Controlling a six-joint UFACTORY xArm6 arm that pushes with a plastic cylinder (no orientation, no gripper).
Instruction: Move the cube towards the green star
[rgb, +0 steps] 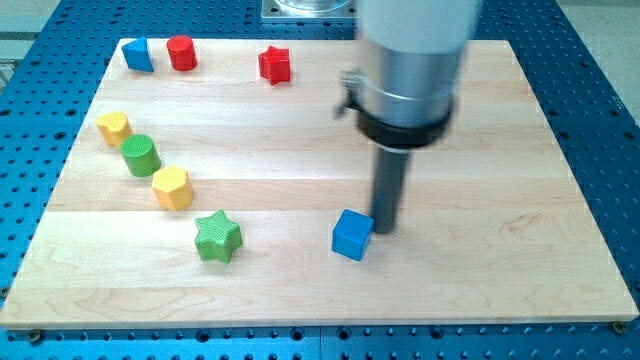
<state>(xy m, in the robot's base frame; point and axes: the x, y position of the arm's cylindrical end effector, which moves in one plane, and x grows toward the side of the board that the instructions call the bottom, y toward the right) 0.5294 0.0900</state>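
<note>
My tip (384, 231) is sitting just right of the blue cube (352, 235), at its upper right corner, touching or nearly so; can't tell which. No gripper on this rig, just the rod, so nothing is opening or clamping.

The cube is lying lower centre of the board (520, 150). The green star (217, 237) is sitting to its left at about the same height, well apart, with bare wood between them. My read: the tip is parked on the far side of the cube from the star because a leftward push needs contact there. It's riding slightly high on the cube, so the cube may be twisting or drifting down-frame once pushed.

Nothing else is in the lane. Yellow hexagon block (172, 187), green cylinder (141, 155) and a second yellow block (114, 127) are running in a diagonal up the left side above the star. Blue block (138, 54), red cylinder (181, 52) and red star (274, 64) are sitting along the top edge.
</note>
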